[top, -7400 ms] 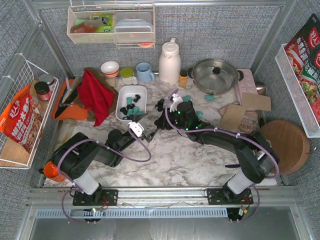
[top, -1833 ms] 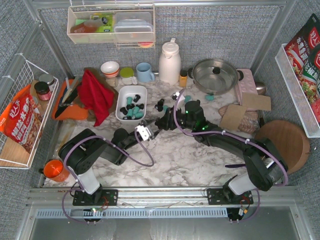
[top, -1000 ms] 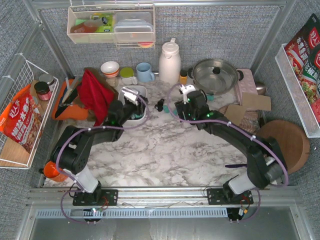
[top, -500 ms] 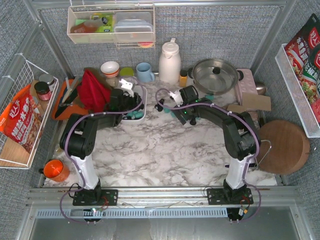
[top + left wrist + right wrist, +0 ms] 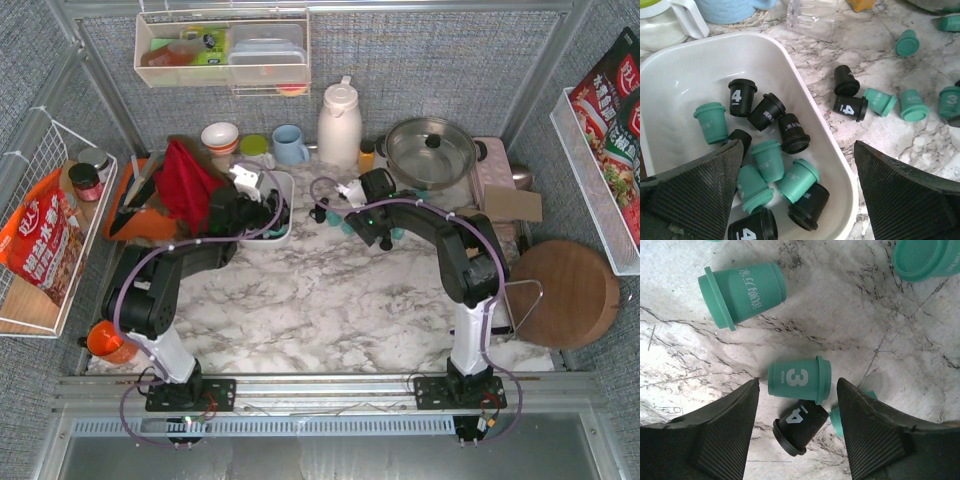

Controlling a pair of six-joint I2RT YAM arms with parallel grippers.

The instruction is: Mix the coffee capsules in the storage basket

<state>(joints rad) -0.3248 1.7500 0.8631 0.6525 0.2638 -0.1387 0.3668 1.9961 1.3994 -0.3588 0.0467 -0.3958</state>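
The left gripper [image 5: 797, 150] hangs wide open and empty across the rim of the white storage basket [image 5: 690, 70]. One finger is over the teal and black coffee capsules [image 5: 767, 160] inside, the other outside. The right gripper [image 5: 795, 385] is spread just above the marble table [image 5: 840, 300]. A teal capsule marked 3 [image 5: 800, 380] and a black capsule marked 4 [image 5: 800, 427] lie loose between its fingers.
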